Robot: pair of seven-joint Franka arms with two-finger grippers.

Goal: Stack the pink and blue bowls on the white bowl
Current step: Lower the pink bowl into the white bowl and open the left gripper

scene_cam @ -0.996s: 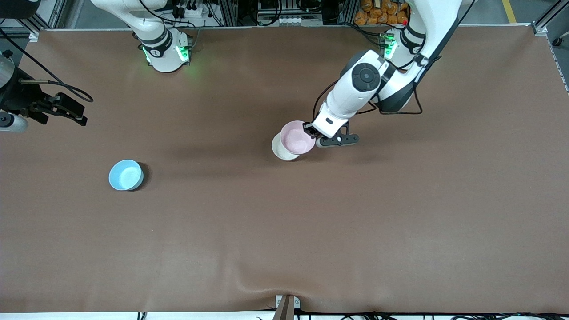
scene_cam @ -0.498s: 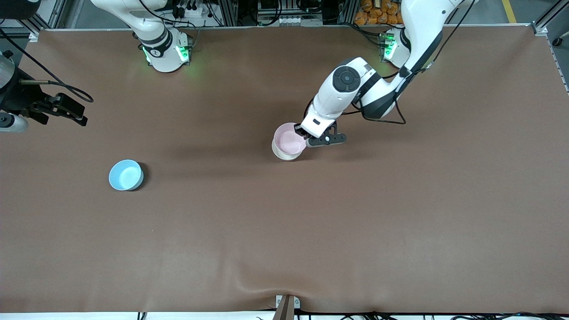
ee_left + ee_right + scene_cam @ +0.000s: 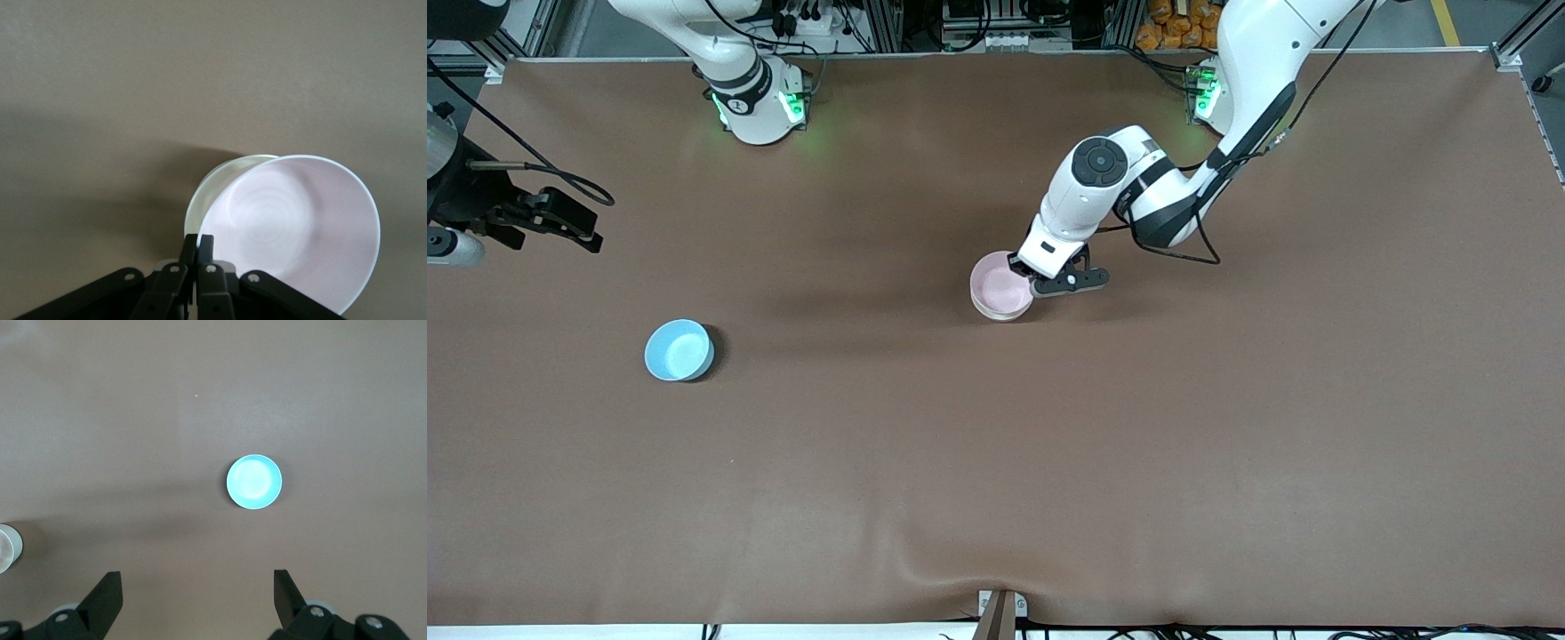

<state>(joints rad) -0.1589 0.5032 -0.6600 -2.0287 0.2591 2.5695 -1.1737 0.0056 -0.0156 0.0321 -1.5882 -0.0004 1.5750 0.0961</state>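
Pink bowl [image 3: 1000, 287]: pale pink, glossy, mouth up; being lowered into the white bowl [image 3: 996, 313] at mid-table, tilted in the left wrist view [image 3: 297, 230], with one side of the white rim [image 3: 200, 200] showing past it. Rim on the left arm's side pinched between the fingers of the left gripper [image 3: 1021, 268].

White bowl: on the brown table [image 3: 1049, 462], almost wholly covered by the pink bowl; only a thin rim visible in the front view.

Left gripper: at the pink bowl's rim, fingers [image 3: 198, 257] pressed close together on the bowl's wall. Left arm reaching in from its base at the table's far edge.

Blue bowl [image 3: 679, 350]: light sky blue, upright, alone on the table toward the right arm's end, well apart from the other two bowls and nearer to the front camera than them. Seen from straight above in the right wrist view [image 3: 254, 482].

Right gripper [image 3: 560, 222]: high up at the right arm's end of the table, over bare table near the blue bowl; fingers [image 3: 107, 597] spread wide, holding nothing. Right arm waiting.

Table: brown matte cover, slightly wrinkled near the front edge.
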